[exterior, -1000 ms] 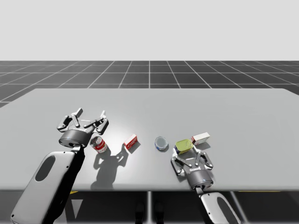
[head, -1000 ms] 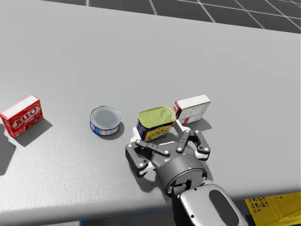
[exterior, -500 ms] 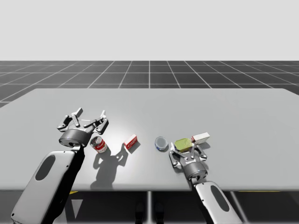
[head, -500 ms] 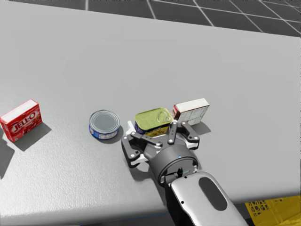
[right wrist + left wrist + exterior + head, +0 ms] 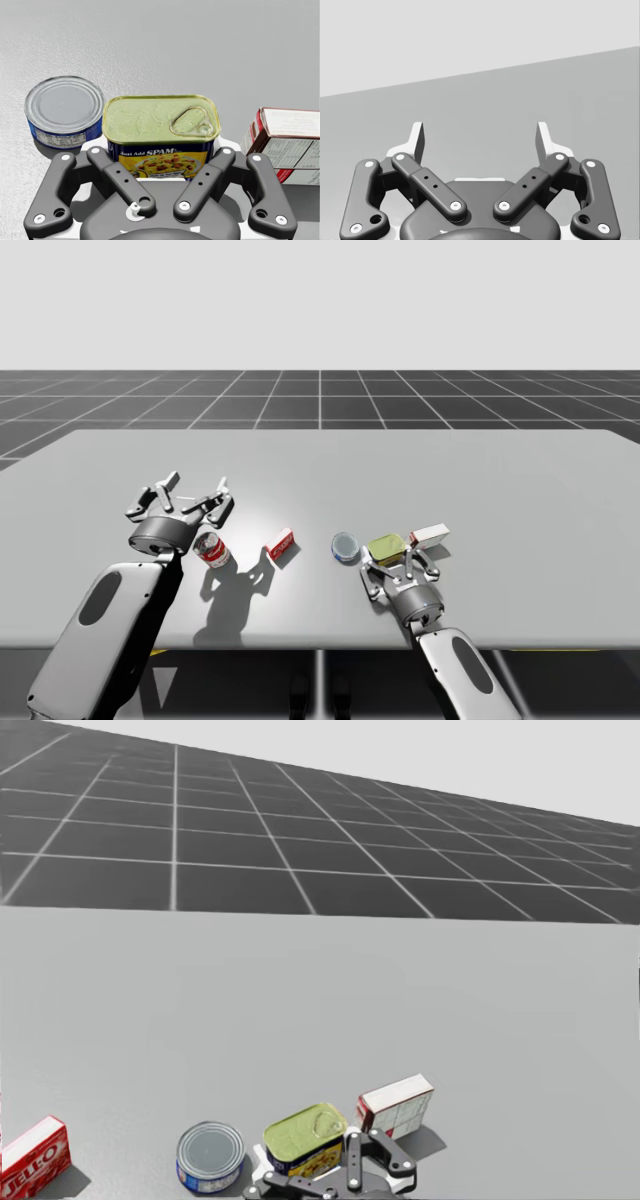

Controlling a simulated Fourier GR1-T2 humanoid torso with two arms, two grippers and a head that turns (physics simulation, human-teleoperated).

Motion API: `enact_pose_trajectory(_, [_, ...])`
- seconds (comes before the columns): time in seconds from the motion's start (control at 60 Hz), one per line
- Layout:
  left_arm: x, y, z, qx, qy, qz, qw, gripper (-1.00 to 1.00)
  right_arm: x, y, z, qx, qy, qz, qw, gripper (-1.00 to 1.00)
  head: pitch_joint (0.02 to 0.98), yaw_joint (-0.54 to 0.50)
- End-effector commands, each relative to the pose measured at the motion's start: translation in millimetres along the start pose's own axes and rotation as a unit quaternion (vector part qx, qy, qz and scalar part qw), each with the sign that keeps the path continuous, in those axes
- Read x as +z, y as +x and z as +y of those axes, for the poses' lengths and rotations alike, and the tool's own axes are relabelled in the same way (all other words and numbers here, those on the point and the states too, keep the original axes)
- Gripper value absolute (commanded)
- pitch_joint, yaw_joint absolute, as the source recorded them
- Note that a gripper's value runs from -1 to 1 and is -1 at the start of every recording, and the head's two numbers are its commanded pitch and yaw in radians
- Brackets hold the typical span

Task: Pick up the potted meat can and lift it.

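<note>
Standing flat on the table (image 5: 480,480) near its front edge, the potted meat can (image 5: 161,135) shows its yellow-green pull-tab lid upward and its picture label toward my right tool (image 5: 159,150). That tool is grasping the can: in the right wrist view one finger lies against each short side, with the can filling the gap between them. A low round blue tin (image 5: 62,112) sits just beside the can on one side, and a white and red box (image 5: 285,145) just beside it on the other. Further toward my left lies a small red box (image 5: 281,541). My left tool (image 5: 480,135) is released, its fingers spread with nothing between them, and in the high view it sits just beside a red and white can (image 5: 211,550).
</note>
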Motion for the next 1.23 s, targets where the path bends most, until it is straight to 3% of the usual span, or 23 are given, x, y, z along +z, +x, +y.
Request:
enact_pose_trajectory(0.017, [-0.2, -1.2, -1.0, 0.000, -0.001, 0.002, 1.0000, -1.00, 0.7, -12.7, -1.9, -0.012, -0.036, 0.023, 0.9990, 1.00, 0.446, -0.30])
enact_pose_trajectory(0.15, [0.0, -2.0, -1.6, -0.001, -0.001, 0.004, 1.0000, -1.00, 1.1, -12.9, -1.4, -0.013, -0.036, 0.021, 0.9990, 1.00, 0.377, -0.30])
enact_pose_trajectory(0.45, [-0.4, -2.5, -0.3, 0.002, 0.000, 0.003, 1.0000, -1.00, 4.6, 0.6, -1.3, -0.015, -0.039, -0.015, 0.9990, 1.00, 0.376, -0.32])
enact_pose_trajectory(0.817, [-1.3, -1.0, 3.7, 0.008, 0.005, 0.000, 1.0000, -1.00, 14.1, 74.9, -9.3, 0.001, -0.043, -0.104, 0.9936, 1.00, 0.382, -0.34])
enact_pose_trajectory(1.017, [-1.5, 0.0, 6.6, 0.008, 0.010, -0.003, 0.9999, -1.00, 23.5, 124.5, -18.0, 0.020, -0.048, -0.166, 0.9848, 1.00, 0.381, -0.34])
enact_pose_trajectory(1.233, [-1.6, 0.1, 7.1, 0.008, 0.012, -0.003, 0.9999, -1.00, 36.8, 180.5, -26.0, 0.032, -0.065, -0.233, 0.9697, 1.00, 0.386, -0.34])
